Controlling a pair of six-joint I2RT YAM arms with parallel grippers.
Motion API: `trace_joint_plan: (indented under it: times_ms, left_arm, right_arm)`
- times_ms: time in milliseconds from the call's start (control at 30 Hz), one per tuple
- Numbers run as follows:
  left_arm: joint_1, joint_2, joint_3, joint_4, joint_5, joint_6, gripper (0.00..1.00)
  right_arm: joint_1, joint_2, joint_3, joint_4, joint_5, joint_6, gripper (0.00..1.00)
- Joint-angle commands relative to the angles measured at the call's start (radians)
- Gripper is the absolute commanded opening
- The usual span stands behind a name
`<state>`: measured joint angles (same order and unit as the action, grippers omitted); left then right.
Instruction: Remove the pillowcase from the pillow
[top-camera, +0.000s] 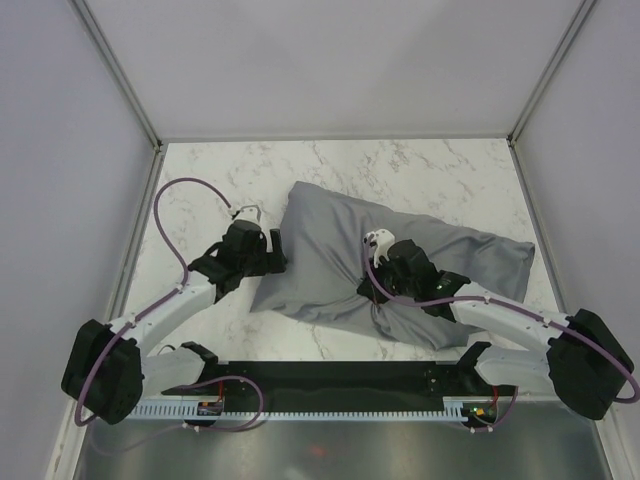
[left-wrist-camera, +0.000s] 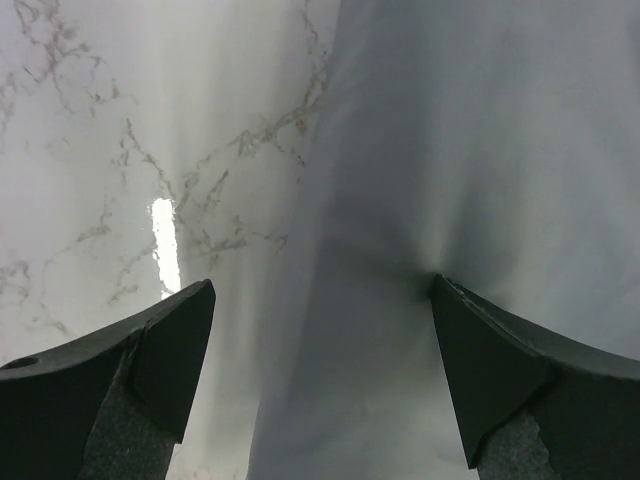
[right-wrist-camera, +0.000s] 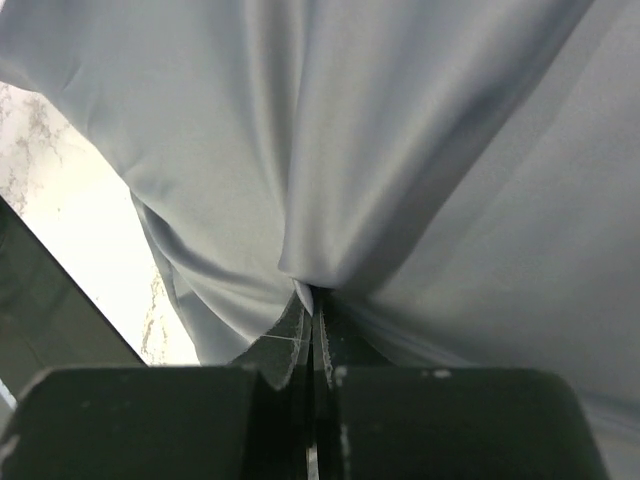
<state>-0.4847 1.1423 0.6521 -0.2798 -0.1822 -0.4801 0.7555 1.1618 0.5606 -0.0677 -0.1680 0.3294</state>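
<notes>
The grey pillowcase (top-camera: 340, 235) lies plump and slantwise on the marble table (top-camera: 420, 170). The pillow is hidden inside it. My left gripper (top-camera: 276, 250) is open at the case's left edge. In the left wrist view that gripper (left-wrist-camera: 321, 283) straddles the grey fabric (left-wrist-camera: 480, 150), with one fingertip (left-wrist-camera: 450, 310) dimpling the cloth. My right gripper (top-camera: 372, 292) is at the case's near edge. In the right wrist view it (right-wrist-camera: 312, 295) is shut on a pinched fold of the pillowcase (right-wrist-camera: 420, 150), and folds fan out from the pinch.
Grey walls enclose the table on the left, right and back. A black rail (top-camera: 330, 375) with the arm bases runs along the near edge. Bare marble (left-wrist-camera: 100, 150) shows left of the case, and the dark rail (right-wrist-camera: 50, 310) lies on the near side of the right gripper.
</notes>
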Motion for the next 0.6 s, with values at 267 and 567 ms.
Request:
trace_joint_plan:
  times_ms: [267,567]
  left_arm:
    - [-0.084,0.034,-0.081,0.27,0.053,-0.103,0.7]
    - [-0.088,-0.016,-0.129,0.243,-0.024,-0.112,0.02]
  right_arm:
    - [0.007,0.163,0.058,0.098,-0.062,-0.036,0.0]
    - [0.007,0.311,0.162,0.138,-0.08,-0.047,0.0]
